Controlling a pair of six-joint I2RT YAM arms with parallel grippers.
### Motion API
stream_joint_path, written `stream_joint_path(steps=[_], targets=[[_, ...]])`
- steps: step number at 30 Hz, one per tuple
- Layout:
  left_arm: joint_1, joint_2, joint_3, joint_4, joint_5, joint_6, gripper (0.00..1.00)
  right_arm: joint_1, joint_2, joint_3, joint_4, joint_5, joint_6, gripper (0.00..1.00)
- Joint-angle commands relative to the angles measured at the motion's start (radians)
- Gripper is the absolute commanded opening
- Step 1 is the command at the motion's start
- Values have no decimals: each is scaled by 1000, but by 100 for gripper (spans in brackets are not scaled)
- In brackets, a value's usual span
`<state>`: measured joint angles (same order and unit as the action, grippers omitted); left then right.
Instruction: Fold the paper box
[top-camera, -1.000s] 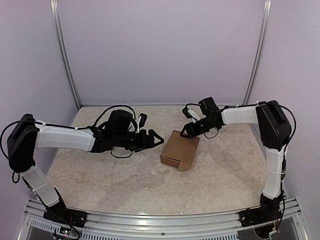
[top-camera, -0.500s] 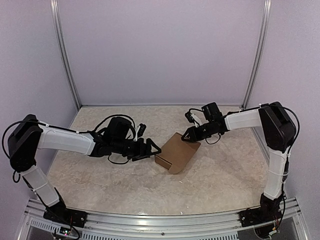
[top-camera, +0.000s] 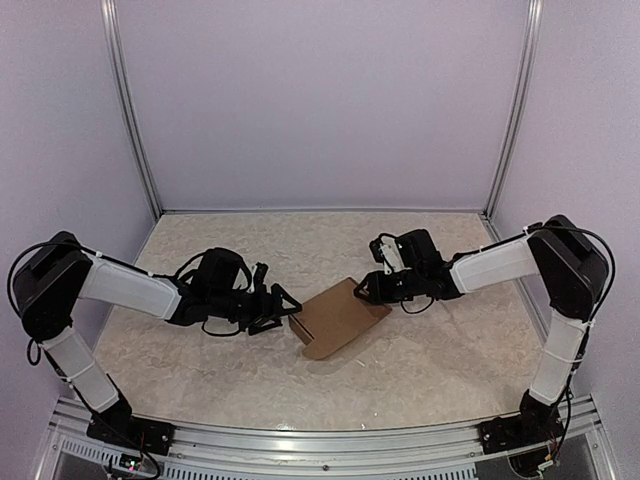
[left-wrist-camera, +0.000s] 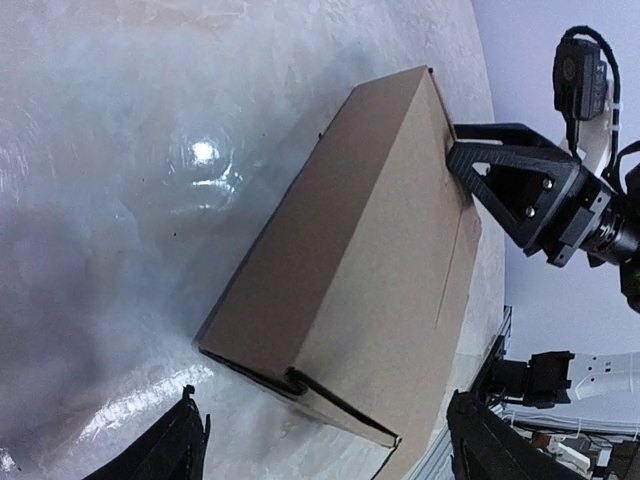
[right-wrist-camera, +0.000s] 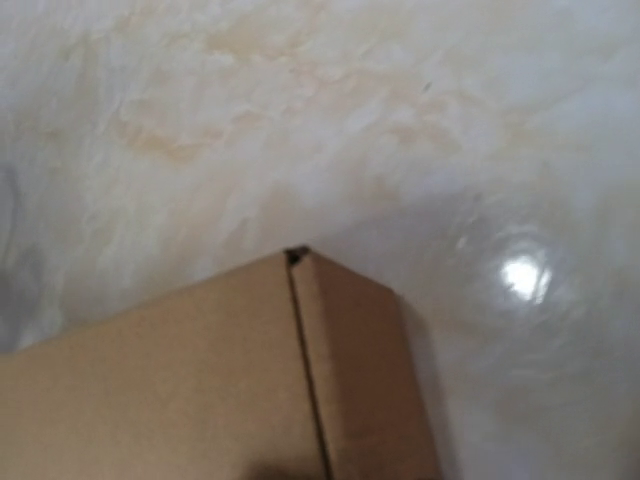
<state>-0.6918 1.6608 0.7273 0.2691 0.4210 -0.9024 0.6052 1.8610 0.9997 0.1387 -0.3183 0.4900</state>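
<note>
The paper box (top-camera: 338, 315) is a closed brown cardboard mailer lying slantwise mid-table. It fills the left wrist view (left-wrist-camera: 370, 250) and the bottom of the right wrist view (right-wrist-camera: 180, 390). Its near end shows a slightly gaping flap seam (left-wrist-camera: 300, 382). My left gripper (top-camera: 285, 310) is open just left of that end, and its fingers (left-wrist-camera: 175, 450) straddle the box corner without touching it. My right gripper (top-camera: 366, 290) is at the box's far right corner. One of its fingers (left-wrist-camera: 505, 185) lies over the top edge and the other is hidden behind the box.
The box rests on a glossy marbled tabletop (top-camera: 440, 350). An aluminium rail (top-camera: 320, 440) runs along the front edge. Plain walls with upright metal posts (top-camera: 135, 120) close the back and sides. The right arm's base (left-wrist-camera: 560, 370) shows at the left wrist view's lower right.
My right gripper narrowed and moved forward and left, and the box came with it, turning and settling lower. My left gripper drew back left and forward, still open.
</note>
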Motion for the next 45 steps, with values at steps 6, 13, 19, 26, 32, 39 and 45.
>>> stream_joint_path(steps=[6, 13, 19, 26, 32, 39, 45], targets=[[26, 37, 18, 76, 57, -38, 75, 121, -32, -128, 174, 275, 254, 37], [37, 53, 21, 65, 66, -34, 66, 160, -37, -168, 231, 380, 318, 37], [58, 74, 34, 64, 76, -25, 57, 190, -40, -172, 245, 421, 332, 37], [116, 134, 71, 21, 99, 36, 38, 210, -52, -179, 242, 448, 341, 37], [148, 167, 111, -63, 94, 106, 22, 215, -62, -184, 228, 432, 334, 38], [167, 179, 168, -137, 86, 169, 15, 214, -88, -187, 204, 424, 289, 44], [167, 170, 203, -217, 53, 226, 19, 191, -104, -163, 154, 377, 218, 48]])
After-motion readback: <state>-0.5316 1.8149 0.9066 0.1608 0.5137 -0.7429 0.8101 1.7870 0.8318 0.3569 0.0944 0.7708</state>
